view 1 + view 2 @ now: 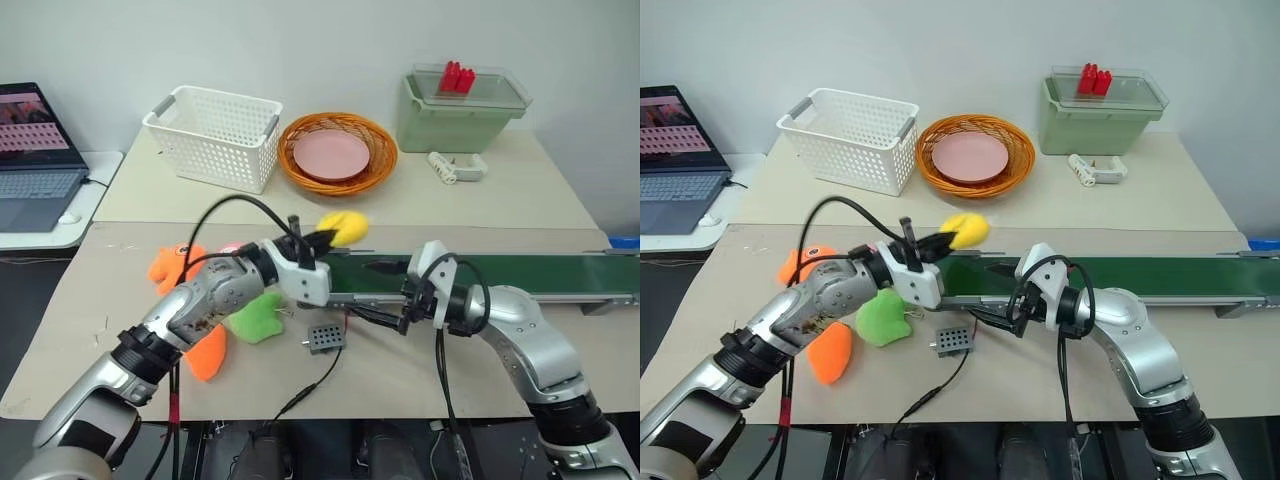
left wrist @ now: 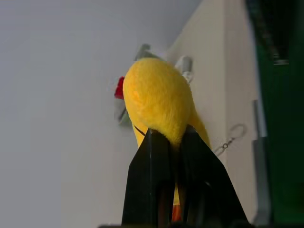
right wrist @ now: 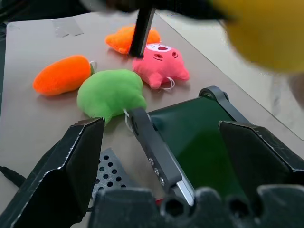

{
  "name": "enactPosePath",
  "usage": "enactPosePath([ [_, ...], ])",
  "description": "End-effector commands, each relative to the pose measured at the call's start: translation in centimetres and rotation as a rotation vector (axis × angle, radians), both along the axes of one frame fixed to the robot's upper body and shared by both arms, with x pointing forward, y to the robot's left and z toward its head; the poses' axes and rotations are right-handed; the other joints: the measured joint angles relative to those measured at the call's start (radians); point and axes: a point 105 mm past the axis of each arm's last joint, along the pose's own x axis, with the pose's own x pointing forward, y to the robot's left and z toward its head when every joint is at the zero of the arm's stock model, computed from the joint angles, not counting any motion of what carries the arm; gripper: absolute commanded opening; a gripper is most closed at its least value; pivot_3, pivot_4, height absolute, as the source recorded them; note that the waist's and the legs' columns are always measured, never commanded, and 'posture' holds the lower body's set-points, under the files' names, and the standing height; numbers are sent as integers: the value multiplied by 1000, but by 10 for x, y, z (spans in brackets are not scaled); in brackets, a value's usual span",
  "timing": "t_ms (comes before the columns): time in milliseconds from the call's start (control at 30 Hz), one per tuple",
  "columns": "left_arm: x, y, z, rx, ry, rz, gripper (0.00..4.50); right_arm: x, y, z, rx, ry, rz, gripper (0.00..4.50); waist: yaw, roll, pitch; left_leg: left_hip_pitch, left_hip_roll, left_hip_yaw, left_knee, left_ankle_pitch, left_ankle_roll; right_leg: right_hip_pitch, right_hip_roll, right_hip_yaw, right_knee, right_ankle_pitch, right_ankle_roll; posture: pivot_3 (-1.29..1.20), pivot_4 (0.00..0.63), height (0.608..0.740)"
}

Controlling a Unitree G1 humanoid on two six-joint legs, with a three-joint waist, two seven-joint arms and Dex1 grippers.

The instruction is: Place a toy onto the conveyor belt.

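Left gripper (image 1: 322,239) clamped on the toy (image 1: 343,227), toy sticking out past its fingertips above the belt's (image 1: 500,274) end, right gripper (image 1: 992,304) spread wide, empty, beside the belt.

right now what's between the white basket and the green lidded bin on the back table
The orange woven basket holding a pink plate, seen in both eye views.
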Motion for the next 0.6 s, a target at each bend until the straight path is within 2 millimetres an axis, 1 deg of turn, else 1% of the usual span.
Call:
enactPosePath([
  [33,-2,-3,-5,97,-55,-80,31,-3,-6,14,6,-71,-26,4500,0,0,0,-1,0,0,1,0,0,-1,0,0,0,0,0,0,150,740],
  [67,-1,-3,-7,116,-64,-91,31,-3,-6,14,6,-71,-31,4500,0,0,0,-1,0,0,3,0,1,-1,-1,0,0,0,0,0,150,740],
  [200,2,-4,-27,229,-64,-125,31,-2,-7,15,8,-74,-41,4500,1,0,0,-2,0,0,6,-2,4,-1,-3,1,0,1,2,0,150,740],
  [300,4,-4,-34,261,-62,-141,31,-2,-7,15,8,-76,-43,4500,0,0,0,-3,0,0,8,-2,6,-1,-3,1,1,2,3,0,150,740],
  [400,6,-1,-49,325,-40,-153,31,-3,-8,16,5,-80,-48,4500,-1,0,0,-4,0,0,13,-3,8,-1,-3,1,2,2,3,0,150,740],
  [500,16,8,-64,389,-9,-113,31,-3,-10,18,5,-85,-54,4500,-2,0,0,-5,0,0,15,-3,9,-1,-3,2,2,4,5,0,150,740],
  [600,27,11,-67,396,11,-55,31,-4,-9,18,8,-84,-55,4500,-3,0,0,-5,0,0,16,-4,9,-1,-3,2,2,4,6,0,150,740],
])
